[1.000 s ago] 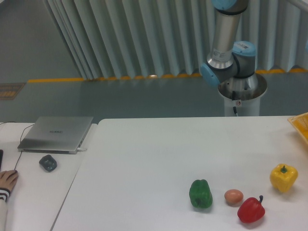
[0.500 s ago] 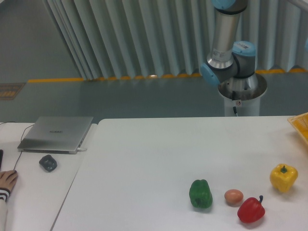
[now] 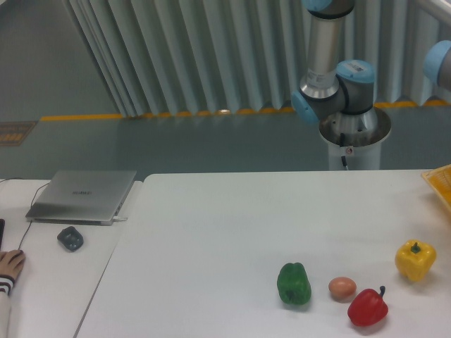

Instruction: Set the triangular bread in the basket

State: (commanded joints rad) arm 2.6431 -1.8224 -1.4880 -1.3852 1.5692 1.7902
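Only a corner of the yellow-orange basket (image 3: 440,182) shows, at the right edge of the white table (image 3: 211,246). The triangular bread is out of view. Behind the table stands the arm's base (image 3: 352,134), with its upper links rising past the top of the frame. A blue joint (image 3: 440,63) shows at the right edge. The gripper itself is out of view.
A green pepper (image 3: 294,284), a small brown egg (image 3: 342,287), a red pepper (image 3: 367,308) and a yellow pepper (image 3: 415,260) lie at the front right. On the left side table are a closed laptop (image 3: 83,195), a dark mouse (image 3: 70,238) and a person's hand (image 3: 8,266).
The arm's upper link has shifted slightly left, and a blue joint has come further into view at the right edge. The objects on the table have not moved.
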